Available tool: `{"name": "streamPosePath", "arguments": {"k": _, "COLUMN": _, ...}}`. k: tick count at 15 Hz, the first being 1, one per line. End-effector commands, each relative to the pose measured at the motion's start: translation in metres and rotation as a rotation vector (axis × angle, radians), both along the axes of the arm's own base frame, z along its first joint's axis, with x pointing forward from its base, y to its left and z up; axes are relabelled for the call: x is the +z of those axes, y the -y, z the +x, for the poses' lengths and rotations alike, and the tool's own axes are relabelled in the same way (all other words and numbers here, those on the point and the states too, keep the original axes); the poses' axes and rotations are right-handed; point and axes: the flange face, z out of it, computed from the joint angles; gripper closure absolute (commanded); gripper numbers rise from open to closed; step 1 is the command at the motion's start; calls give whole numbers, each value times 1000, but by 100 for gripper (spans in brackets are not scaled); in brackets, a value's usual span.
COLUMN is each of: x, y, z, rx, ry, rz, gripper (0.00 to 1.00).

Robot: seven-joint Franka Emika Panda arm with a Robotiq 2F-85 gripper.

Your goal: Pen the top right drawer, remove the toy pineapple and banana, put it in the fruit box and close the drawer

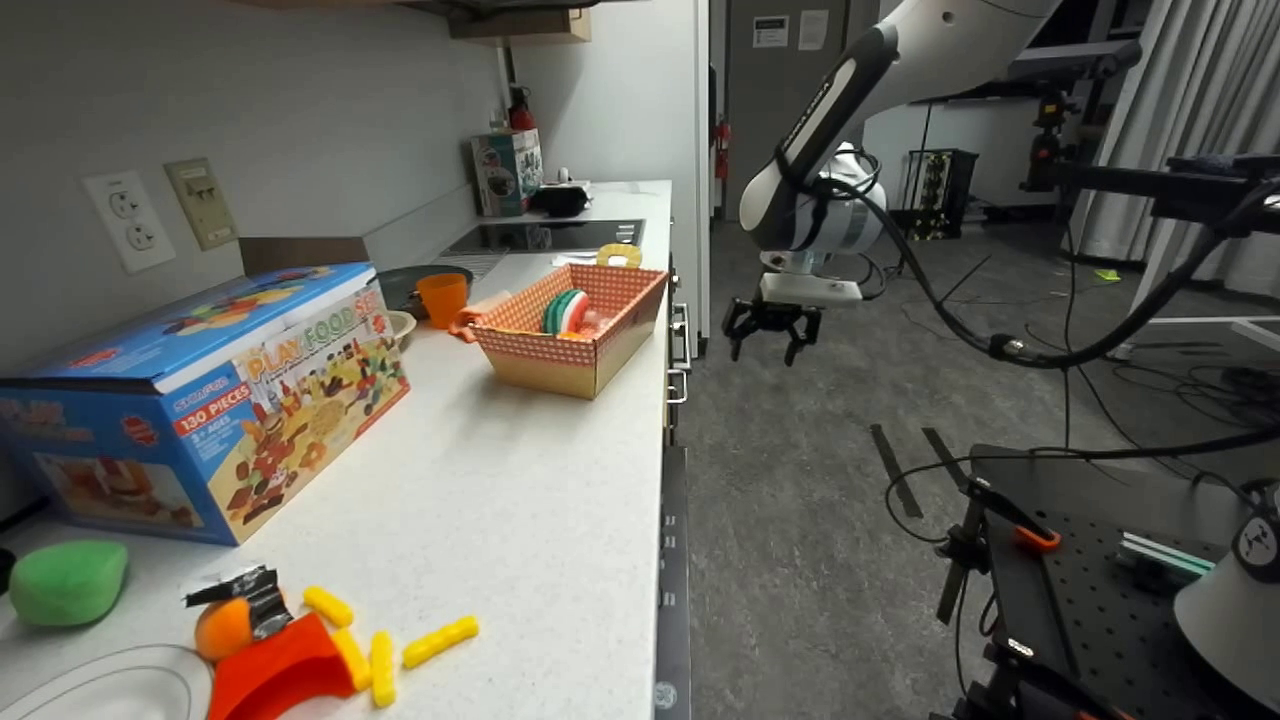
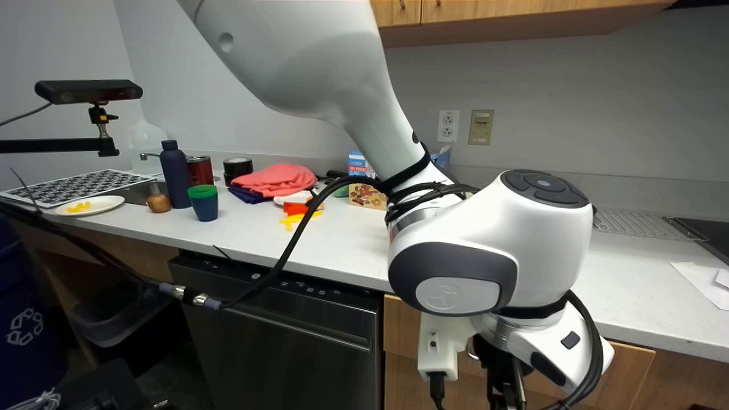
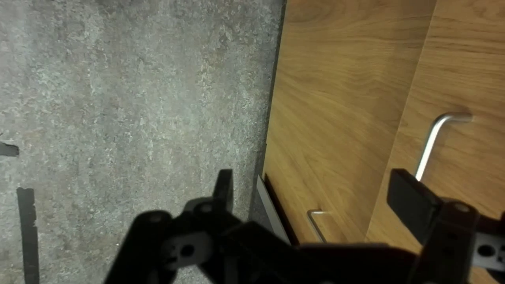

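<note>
The fingers (image 3: pixel 412 205) are standing wide apart at seven and four o'clock in the wrist view, while a wooden drawer front (image 3: pixel 469 157) with a metal handle (image 3: pixel 428 148) is showing at three o'clock. In an exterior view, the fruit box (image 1: pixel 545 378) is sitting on the counter (image 1: pixel 560 500) at nine o'clock from the fingers, holding a green, white and red toy (image 1: pixel 566 312)

In the wrist view, the gripper (image 3: pixel 313 188), blurred and cropped at 5 o'clock, hides the lower ends of 2 metal handles (image 3: pixel 429 146).
</note>
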Motion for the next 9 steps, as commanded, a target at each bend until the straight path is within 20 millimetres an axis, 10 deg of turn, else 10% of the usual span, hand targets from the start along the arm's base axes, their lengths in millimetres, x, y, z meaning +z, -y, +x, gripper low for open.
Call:
{"name": "streamPosePath", "arguments": {"k": 1, "x": 1, "y": -1, "z": 5, "rx": -3, "ry": 7, "rz": 9, "gripper": 0}}
{"name": "streamPosePath", "arguments": {"k": 9, "x": -26, "y": 15, "z": 30, "rx": -32, "ry": 48, "rz": -2, "gripper": 0}}
